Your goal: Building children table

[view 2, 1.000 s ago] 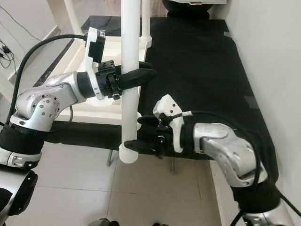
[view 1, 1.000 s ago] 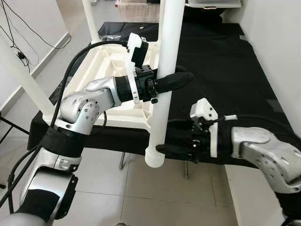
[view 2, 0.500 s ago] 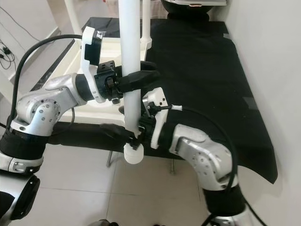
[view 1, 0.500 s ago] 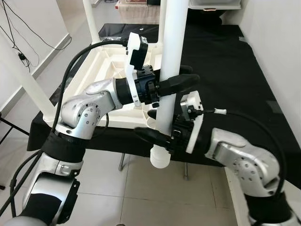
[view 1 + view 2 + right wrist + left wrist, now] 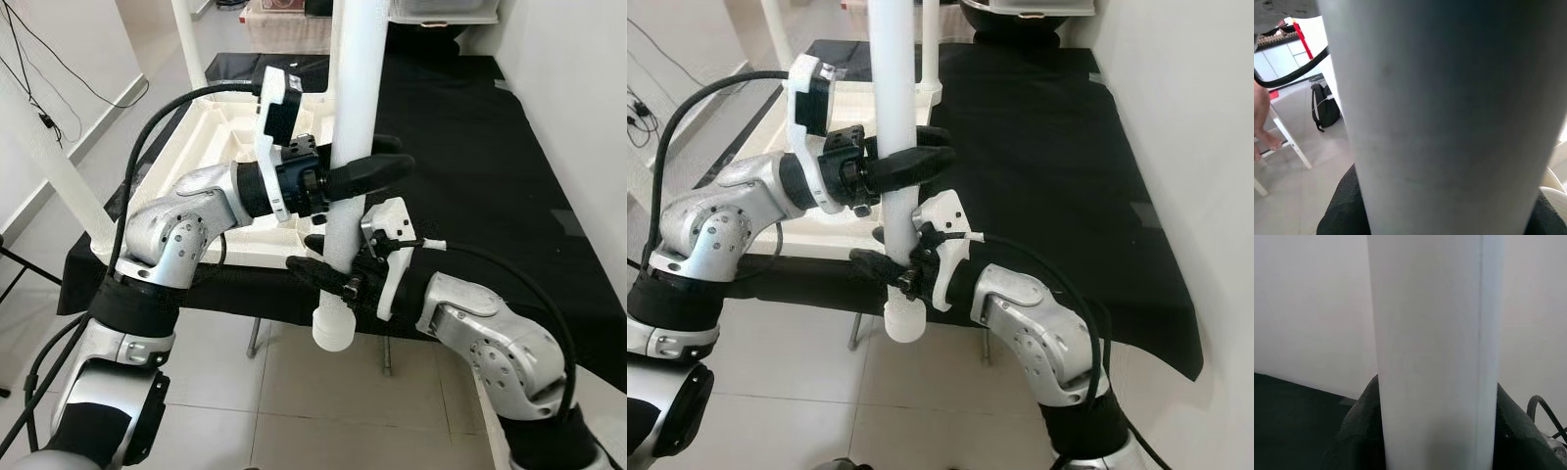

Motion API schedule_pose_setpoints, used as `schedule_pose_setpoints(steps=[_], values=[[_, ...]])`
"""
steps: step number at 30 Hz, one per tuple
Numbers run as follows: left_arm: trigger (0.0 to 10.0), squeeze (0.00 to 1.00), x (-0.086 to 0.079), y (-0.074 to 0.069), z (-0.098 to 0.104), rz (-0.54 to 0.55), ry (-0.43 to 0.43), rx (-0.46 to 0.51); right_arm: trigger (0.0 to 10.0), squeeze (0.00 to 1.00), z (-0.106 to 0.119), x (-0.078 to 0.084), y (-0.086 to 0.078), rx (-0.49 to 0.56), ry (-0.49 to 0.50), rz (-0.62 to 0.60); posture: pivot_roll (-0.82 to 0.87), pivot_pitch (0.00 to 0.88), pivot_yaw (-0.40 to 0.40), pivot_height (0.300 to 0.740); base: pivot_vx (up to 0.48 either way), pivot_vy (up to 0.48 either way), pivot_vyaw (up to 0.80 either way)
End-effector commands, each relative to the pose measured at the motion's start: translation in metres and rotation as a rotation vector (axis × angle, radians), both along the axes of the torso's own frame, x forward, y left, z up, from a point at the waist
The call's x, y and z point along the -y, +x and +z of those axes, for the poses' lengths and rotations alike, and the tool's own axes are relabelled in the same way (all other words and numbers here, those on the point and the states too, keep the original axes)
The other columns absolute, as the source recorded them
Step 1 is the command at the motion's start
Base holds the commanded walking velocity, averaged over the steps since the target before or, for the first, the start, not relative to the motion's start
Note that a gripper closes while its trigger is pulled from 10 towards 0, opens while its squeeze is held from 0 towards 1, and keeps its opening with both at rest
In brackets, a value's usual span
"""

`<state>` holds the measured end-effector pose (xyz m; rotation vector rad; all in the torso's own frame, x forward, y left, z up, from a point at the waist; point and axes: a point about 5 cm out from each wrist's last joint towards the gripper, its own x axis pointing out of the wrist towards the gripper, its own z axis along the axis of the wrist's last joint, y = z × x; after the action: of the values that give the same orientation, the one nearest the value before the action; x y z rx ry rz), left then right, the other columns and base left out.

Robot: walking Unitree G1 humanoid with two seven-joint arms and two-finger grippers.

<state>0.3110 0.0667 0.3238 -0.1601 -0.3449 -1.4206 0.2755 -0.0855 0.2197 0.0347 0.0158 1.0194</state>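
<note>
Black cloth (image 5: 470, 127) covers a long bench beside a white wall, with pale floor tiles (image 5: 294, 392) below. On the cloth lies a white table top (image 5: 220, 137), flipped upside down at the bench's front corner. I can count three white legs already standing up from it, two at the back and one at the left (image 5: 49, 162).

One more white table leg (image 5: 355, 117) stands upright just past the front edge of the table top, with its round bottom end hanging over the floor tiles. This leg stands in front of the table top's corner and hides part of it.

Two grippers hold this one leg. The left gripper (image 5: 367, 171) is clamped around it higher up, with one black finger (image 5: 377, 168) reaching across the front of the leg. The right gripper (image 5: 328, 262) is clamped on it lower down, near the bottom end, just under the left gripper. Both wrist views show the leg very close, between dark fingers.

A person's bare foot (image 5: 1266, 139) rests on a white stool rung, and a black backpack (image 5: 1325, 110) sits on the floor beyond.

One second ago the right gripper had only its fingertips at the leg. Now it has come in and closed around it.
</note>
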Motion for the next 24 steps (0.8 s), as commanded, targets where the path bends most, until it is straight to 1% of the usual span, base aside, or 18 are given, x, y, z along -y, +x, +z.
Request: schedule_pose_setpoints(steps=[1,11,12,15,16,17,20,22,23,24], values=[[0.0,0.00,0.000,-0.001,0.009,0.003,-0.047,0.033,0.0,0.00,-0.003,-0.017,-0.006,0.001,0.018,0.067,0.03,0.108,-0.004,0.740,0.000,0.000,0.00],[0.0,0.00,-0.003,0.003,0.013,0.041,-0.063,0.044,0.0,0.00,-0.005,-0.021,-0.005,0.027,-0.016,0.050,0.03,0.108,-0.003,0.740,0.000,0.000,0.00],[10.0,1.00,-0.005,0.004,0.015,0.040,-0.071,0.033,0.0,0.00,-0.006,-0.021,-0.003,0.031,-0.022,0.031,0.03,0.107,-0.004,0.740,0.000,0.000,0.00],[10.0,1.00,-0.019,0.007,0.030,0.076,-0.159,0.022,0.0,0.00,-0.004,-0.015,0.007,0.036,-0.008,-0.046,0.03,0.108,-0.003,0.740,0.000,0.000,0.00],[10.0,1.00,-0.019,0.007,0.030,0.076,-0.159,0.022,0.0,0.00,-0.004,-0.015,0.007,0.036,-0.008,-0.046,0.03,0.108,-0.003,0.740,0.000,0.000,0.00],[10.0,1.00,-0.025,0.008,0.034,0.094,-0.183,0.024,0.0,0.00,-0.003,-0.013,0.009,0.038,-0.001,-0.065,0.03,0.109,-0.003,0.740,0.000,0.000,0.00],[10.0,1.00,-0.028,0.009,0.037,0.105,-0.195,0.024,0.0,0.00,-0.003,-0.012,0.010,0.041,0.002,-0.075,0.03,0.109,-0.003,0.740,0.000,0.000,0.00],[10.0,1.00,-0.053,0.008,0.056,0.153,-0.292,0.038,0.0,0.00,0.005,-0.001,0.018,0.053,0.039,-0.133,0.03,0.109,-0.002,0.740,0.000,0.000,0.00],[10.0,1.00,-0.053,0.008,0.056,0.153,-0.292,0.038,0.0,0.00,0.005,-0.001,0.018,0.053,0.039,-0.133,0.03,0.109,-0.002,0.740,0.000,0.000,0.00],[10.0,1.00,-0.063,0.005,0.064,0.164,-0.333,0.043,0.0,0.00,0.009,0.004,0.021,0.059,0.058,-0.155,0.04,0.111,-0.003,0.740,0.000,0.000,0.00]])
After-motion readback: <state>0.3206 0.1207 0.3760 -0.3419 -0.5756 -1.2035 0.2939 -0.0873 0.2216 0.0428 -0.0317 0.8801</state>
